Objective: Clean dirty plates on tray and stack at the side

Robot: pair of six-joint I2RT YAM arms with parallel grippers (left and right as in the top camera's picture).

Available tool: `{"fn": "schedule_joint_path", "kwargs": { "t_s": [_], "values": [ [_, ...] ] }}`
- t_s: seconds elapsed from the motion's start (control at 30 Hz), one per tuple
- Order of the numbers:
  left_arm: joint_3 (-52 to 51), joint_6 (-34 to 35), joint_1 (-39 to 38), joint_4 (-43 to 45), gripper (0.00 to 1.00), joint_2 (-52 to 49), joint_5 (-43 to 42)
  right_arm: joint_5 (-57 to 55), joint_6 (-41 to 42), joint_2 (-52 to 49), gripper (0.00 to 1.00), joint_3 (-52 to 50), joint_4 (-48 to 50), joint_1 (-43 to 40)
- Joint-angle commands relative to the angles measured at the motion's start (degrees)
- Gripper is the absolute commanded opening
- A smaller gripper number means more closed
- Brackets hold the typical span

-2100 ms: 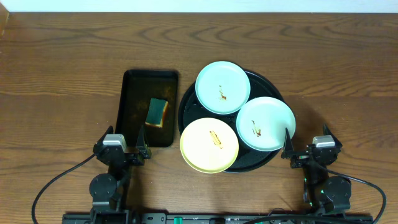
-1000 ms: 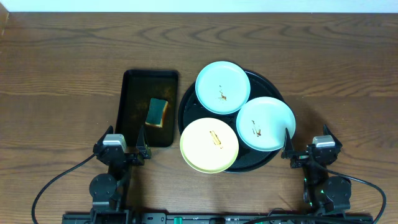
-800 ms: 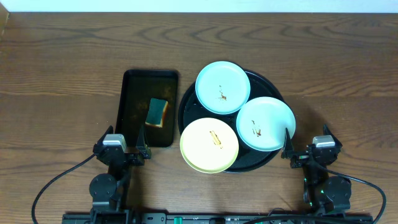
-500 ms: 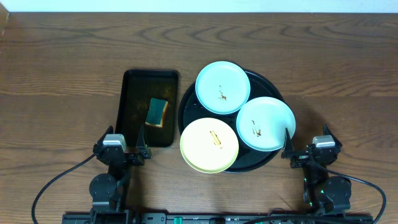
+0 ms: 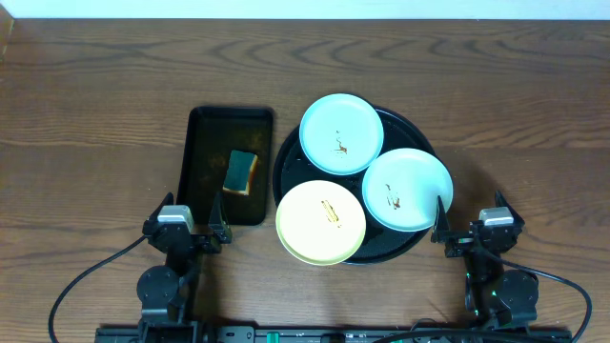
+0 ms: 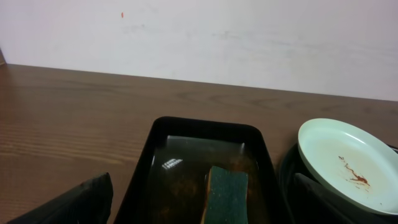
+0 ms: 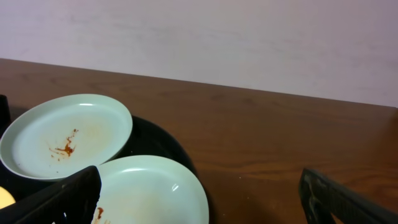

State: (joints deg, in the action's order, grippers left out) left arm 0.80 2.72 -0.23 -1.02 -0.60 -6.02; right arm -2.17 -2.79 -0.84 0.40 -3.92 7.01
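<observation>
Currently the left gripper (image 5: pixel 188 229) is parked at the near table edge, fingers (image 6: pixel 87 198) spread wide, nothing held. Just beyond it a rectangular black tray (image 5: pixel 205 143) is seen, with a green-and-yellow sponge (image 5: pixel 240 171) lying inside; the bottom looks wet. The right gripper (image 5: pixel 472 229) is parked at the near edge too, released, nothing between its fingers (image 7: pixel 62 199). One fingertip is seen just beside the near rim of the right mint plate (image 5: pixel 407 189); contact cannot be told. That plate lies on the round black tray (image 5: pixel 419 138), overhanging its right rim. The back mint plate (image 5: pixel 341 133) is set at the far left of the same tray, the yellow plate (image 5: pixel 320 222) at the near left, over the rim. A brown-orange smear is seen on each plate. All three plates are packed close together. Bare wood table (image 5: pixel 95 95) is seen around both trays.
</observation>
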Motion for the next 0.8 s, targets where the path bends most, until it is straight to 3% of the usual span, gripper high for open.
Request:
{"fn": "schedule_joint_path", "kwargs": {
  "t_s": [0.0,0.3,0.53,0.77],
  "values": [
    [-0.57,-0.74,-0.24,-2.38,0.89,0.37,-1.03,-0.35,-0.70,0.35,0.99,-0.09,0.13,0.48],
    [-0.57,-0.74,-0.24,-2.40,0.90,0.37,-1.03,0.09,-0.44,0.35,0.99,-0.09,-0.17,0.48],
    [-0.39,3.10,-0.22,-2.58,0.89,-0.70,-1.03,-2.01,6.34,-1.22,0.99,-0.07,0.00,0.48],
    [8.68,5.53,-0.24,-10.56,0.90,-10.32,-1.03,-2.32,11.28,-7.48,0.99,4.44,-2.93,0.48]
  ]
}}
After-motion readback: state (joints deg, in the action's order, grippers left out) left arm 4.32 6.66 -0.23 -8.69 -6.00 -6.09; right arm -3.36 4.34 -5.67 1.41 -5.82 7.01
